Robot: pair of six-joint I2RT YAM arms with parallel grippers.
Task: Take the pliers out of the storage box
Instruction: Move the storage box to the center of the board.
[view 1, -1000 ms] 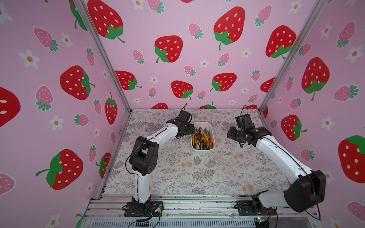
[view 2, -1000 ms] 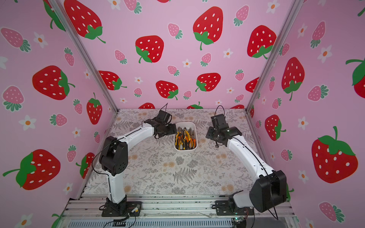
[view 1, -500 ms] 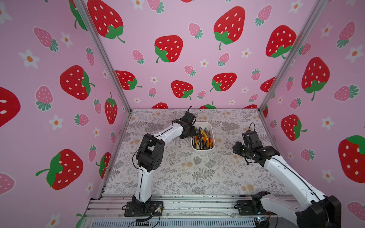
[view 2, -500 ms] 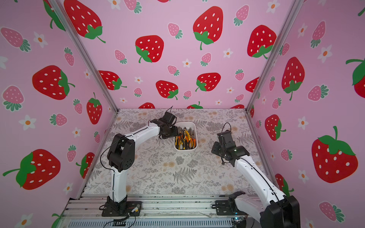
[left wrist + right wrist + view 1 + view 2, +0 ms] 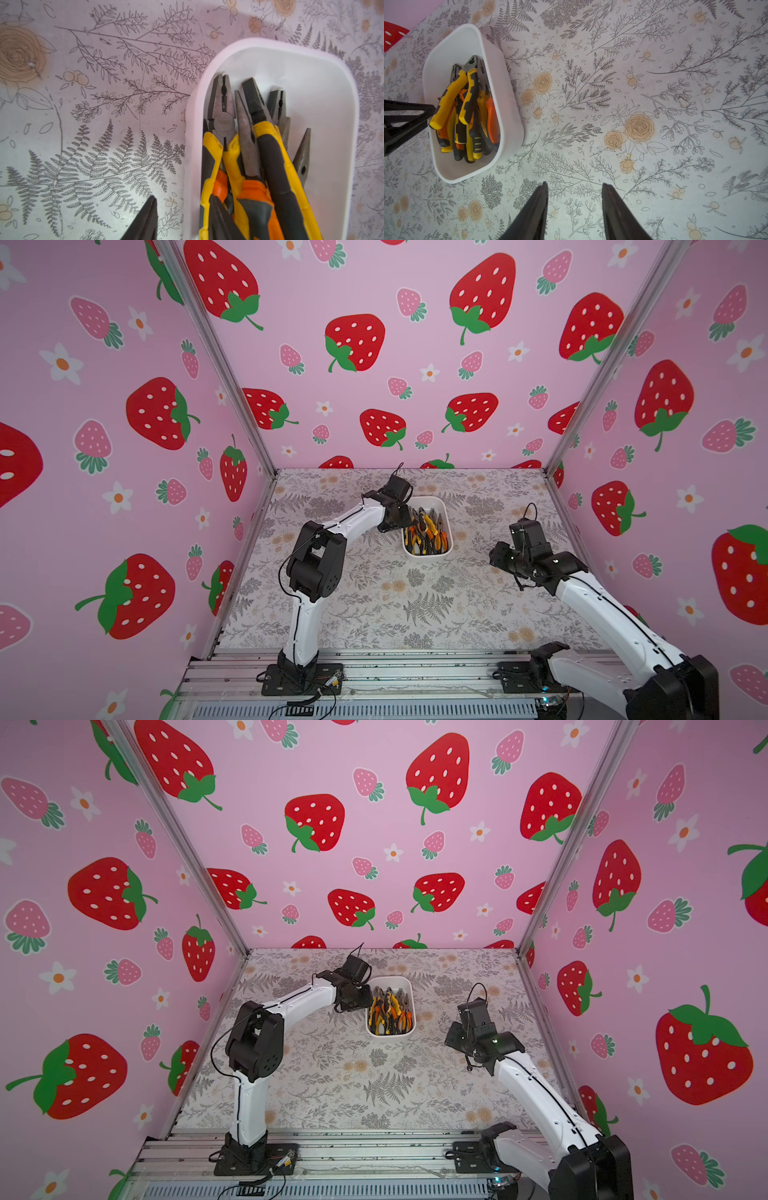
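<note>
1. Left gripper (image 5: 181,196): jaws apart, straddling a long wall of the storage box (image 5: 324,87); 1 finger (image 5: 146,220) hangs outside over the table (image 5: 83,62), the other inside, above the handles.
2. The pliers (image 5: 224,124) lie piled in the box: dark metal noses point ahead of these jaws, yellow and orange handles run back under the inner finger.
3. Right gripper (image 5: 574,184): jaws parted, with bare patterned table showing between them.
4. From the right jaws the box stands ahead and off to 1 side, well apart; in both top views (image 5: 428,556) (image 5: 390,1036) it lies between the 2 grippers, close against the left.
</note>
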